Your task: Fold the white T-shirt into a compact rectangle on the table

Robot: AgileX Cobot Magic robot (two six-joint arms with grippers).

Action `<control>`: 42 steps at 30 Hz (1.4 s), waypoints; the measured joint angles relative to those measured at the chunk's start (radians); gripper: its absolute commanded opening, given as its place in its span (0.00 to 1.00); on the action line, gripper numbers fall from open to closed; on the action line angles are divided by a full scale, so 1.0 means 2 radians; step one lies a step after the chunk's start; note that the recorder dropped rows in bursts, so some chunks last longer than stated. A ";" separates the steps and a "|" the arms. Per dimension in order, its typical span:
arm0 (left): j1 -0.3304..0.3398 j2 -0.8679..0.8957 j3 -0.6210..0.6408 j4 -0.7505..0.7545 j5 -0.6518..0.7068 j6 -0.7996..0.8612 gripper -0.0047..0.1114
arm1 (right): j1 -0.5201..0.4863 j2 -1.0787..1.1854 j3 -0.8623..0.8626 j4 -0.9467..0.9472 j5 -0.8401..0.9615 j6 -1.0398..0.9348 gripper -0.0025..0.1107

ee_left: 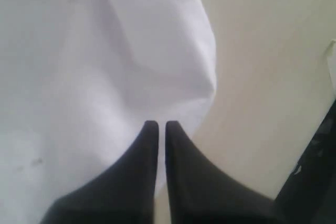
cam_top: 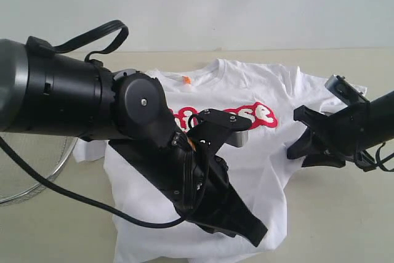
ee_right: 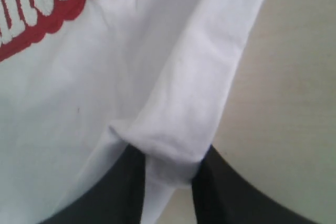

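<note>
So the white T-shirt (cam_top: pixel 271 164) is spread print side up across the middle of the exterior frame on the table (cam_top: pixel 345 220). Its collar and little orange tag (cam_top: pixel 185 80) point toward the top of the frame, and the red lettering (cam_top: pixel 261 115) peeks out just right of centre. The left arm is huge in this shot and blocks most of the left half of the shirt. The left gripper (cam_top: pixel 258 236) sits low in the middle, down by the shirt's bottom edge. Its wrist cam shows the jaws pressed together with only a thin slit between them, tips right on the edge of the cloth, and I honestly can't tell if any fabric is caught. The right gripper (cam_top: pixel 297 132) comes in from the right edge and is closing its fingers around a bunched fold of the shirt's side. There's also a wire basket (cam_top: pixel 37 177) at the far left edge.
</note>
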 measured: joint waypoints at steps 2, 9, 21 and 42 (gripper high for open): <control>0.000 0.000 0.000 0.000 0.000 0.000 0.08 | 0.000 0.000 0.000 0.002 0.000 -0.001 0.09; 0.000 0.000 0.000 0.000 0.000 0.000 0.08 | 0.000 0.000 0.000 0.004 0.002 -0.004 0.09; 0.000 0.000 0.000 0.004 -0.001 0.000 0.08 | 0.000 -0.041 0.000 -0.048 0.015 0.046 0.02; 0.024 -0.019 0.000 0.050 0.031 -0.012 0.08 | 0.000 -0.081 -0.103 -0.336 0.160 0.262 0.02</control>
